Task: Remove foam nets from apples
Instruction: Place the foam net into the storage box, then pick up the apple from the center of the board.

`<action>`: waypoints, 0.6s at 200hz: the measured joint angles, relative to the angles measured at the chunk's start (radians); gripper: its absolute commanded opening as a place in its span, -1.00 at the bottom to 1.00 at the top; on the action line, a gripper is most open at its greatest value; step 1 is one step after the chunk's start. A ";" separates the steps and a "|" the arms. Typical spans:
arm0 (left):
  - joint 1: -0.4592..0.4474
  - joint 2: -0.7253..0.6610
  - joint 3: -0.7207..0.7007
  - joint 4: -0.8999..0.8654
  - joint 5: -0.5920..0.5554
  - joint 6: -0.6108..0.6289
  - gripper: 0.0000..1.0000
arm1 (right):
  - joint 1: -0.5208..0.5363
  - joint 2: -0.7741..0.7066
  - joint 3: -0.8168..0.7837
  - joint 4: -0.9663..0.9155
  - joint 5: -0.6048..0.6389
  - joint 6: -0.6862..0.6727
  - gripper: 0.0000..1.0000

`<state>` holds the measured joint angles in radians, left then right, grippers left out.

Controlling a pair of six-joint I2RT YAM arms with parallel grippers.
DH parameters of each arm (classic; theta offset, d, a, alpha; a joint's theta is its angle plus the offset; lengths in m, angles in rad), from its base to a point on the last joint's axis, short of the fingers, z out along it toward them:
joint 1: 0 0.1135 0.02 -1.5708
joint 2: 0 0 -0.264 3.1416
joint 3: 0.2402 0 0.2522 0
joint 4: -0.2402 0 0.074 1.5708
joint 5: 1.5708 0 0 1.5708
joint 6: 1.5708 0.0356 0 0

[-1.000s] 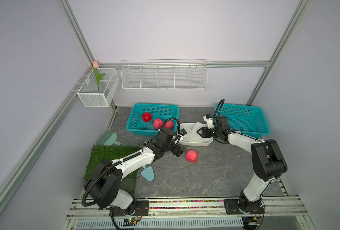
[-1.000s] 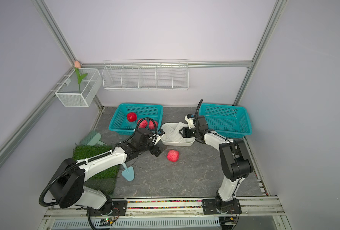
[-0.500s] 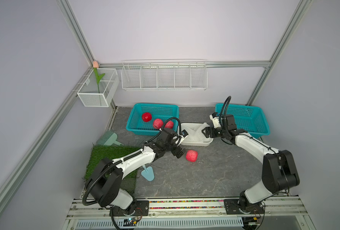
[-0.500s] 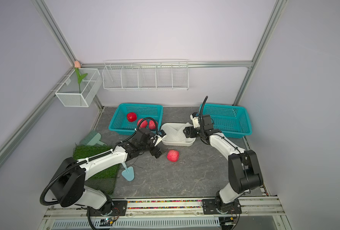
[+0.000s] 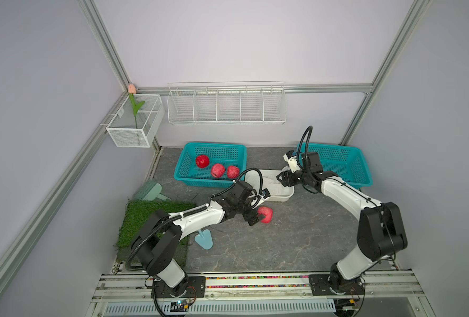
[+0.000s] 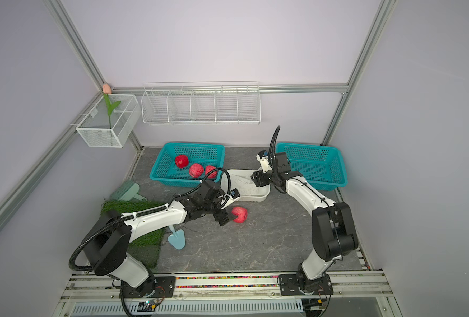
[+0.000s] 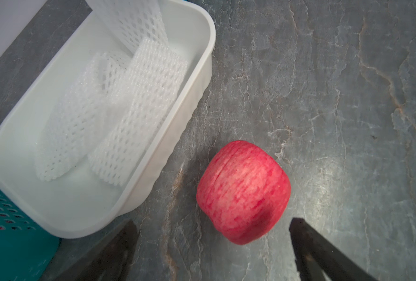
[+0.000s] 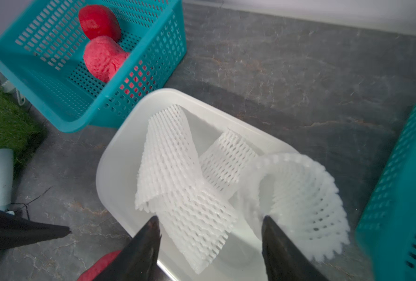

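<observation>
A bare pinkish-red apple point(image 5: 266, 215) point(image 7: 243, 192) lies on the grey table beside the white tub point(image 5: 288, 195) point(image 7: 198, 82). My left gripper point(image 5: 256, 212) point(image 7: 214, 225) is open, its fingers either side of the apple's near end without touching it. Three more apples point(image 5: 218, 170) sit in the left teal basket point(image 5: 183, 175). Several white foam nets point(image 7: 129, 109) point(image 8: 177, 170) lie loose in the tub. My right gripper point(image 5: 282, 177) point(image 8: 210, 219) hangs open over the tub. A blurred net point(image 8: 299, 194) lies beside one finger, not gripped.
An empty teal basket point(image 5: 337, 164) stands at the back right. A green turf mat point(image 5: 151, 219), a blue trowel point(image 5: 204, 240) and a pale green dustpan point(image 5: 149, 190) lie to the left. White wire racks point(image 5: 226, 105) hang on the back wall.
My right arm has swung its elbow outward while the gripper stayed over the tub and let a net go. My left gripper has crept closer to the apple on the table.
</observation>
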<state>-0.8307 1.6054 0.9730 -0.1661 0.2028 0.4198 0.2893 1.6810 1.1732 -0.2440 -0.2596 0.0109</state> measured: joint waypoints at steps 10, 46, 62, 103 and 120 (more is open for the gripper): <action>0.000 0.001 0.000 -0.002 -0.001 0.004 0.99 | -0.004 0.031 -0.005 -0.003 -0.004 0.002 0.30; -0.001 0.004 0.001 -0.005 -0.005 0.019 0.99 | -0.023 0.057 -0.013 -0.017 -0.012 0.011 0.29; -0.002 0.017 0.007 -0.006 -0.008 0.030 0.99 | -0.025 0.051 -0.014 -0.016 -0.024 0.011 0.31; -0.012 0.047 0.024 -0.024 -0.020 0.052 0.99 | -0.020 -0.080 -0.042 -0.011 -0.056 0.013 0.47; -0.016 0.062 0.047 -0.028 -0.019 0.064 0.99 | -0.016 -0.173 -0.067 0.003 -0.075 0.010 0.55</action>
<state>-0.8471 1.6672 1.0203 -0.1940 0.1837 0.4835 0.2729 1.5082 1.1061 -0.2405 -0.3347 0.0204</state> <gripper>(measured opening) 0.994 0.746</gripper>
